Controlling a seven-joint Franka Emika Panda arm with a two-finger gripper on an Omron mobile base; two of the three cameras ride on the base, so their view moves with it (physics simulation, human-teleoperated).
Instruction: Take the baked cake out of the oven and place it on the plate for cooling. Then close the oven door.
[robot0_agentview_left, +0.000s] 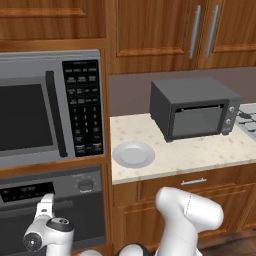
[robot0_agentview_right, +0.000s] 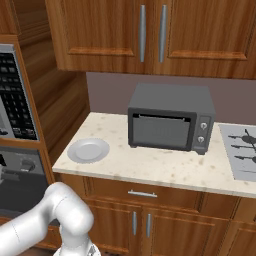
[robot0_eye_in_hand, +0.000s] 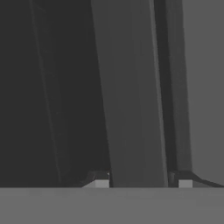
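The oven (robot0_agentview_left: 55, 187), with its round knob and black display, sits under the microwave at the lower left. Its dark-glass oven door (robot0_agentview_left: 17, 222) stands closed, so the cake is hidden. In the hand view the door's grey bar handle (robot0_eye_in_hand: 133, 109) runs up the frame between my fingertips. My gripper (robot0_eye_in_hand: 143, 183) is open around that handle. My white hand (robot0_agentview_left: 45, 204) reaches to the door just below the control panel. The round pale plate (robot0_agentview_left: 133, 154) (robot0_agentview_right: 88, 150) lies bare on the speckled counter, right of the oven.
A microwave (robot0_agentview_left: 50, 107) with a keypad sits above the oven. A dark toaster oven (robot0_agentview_left: 195, 107) (robot0_agentview_right: 171, 122) stands on the counter (robot0_agentview_left: 200, 155), with a stovetop (robot0_agentview_right: 242, 150) at the far right. Wooden cabinets hang above and drawers sit below.
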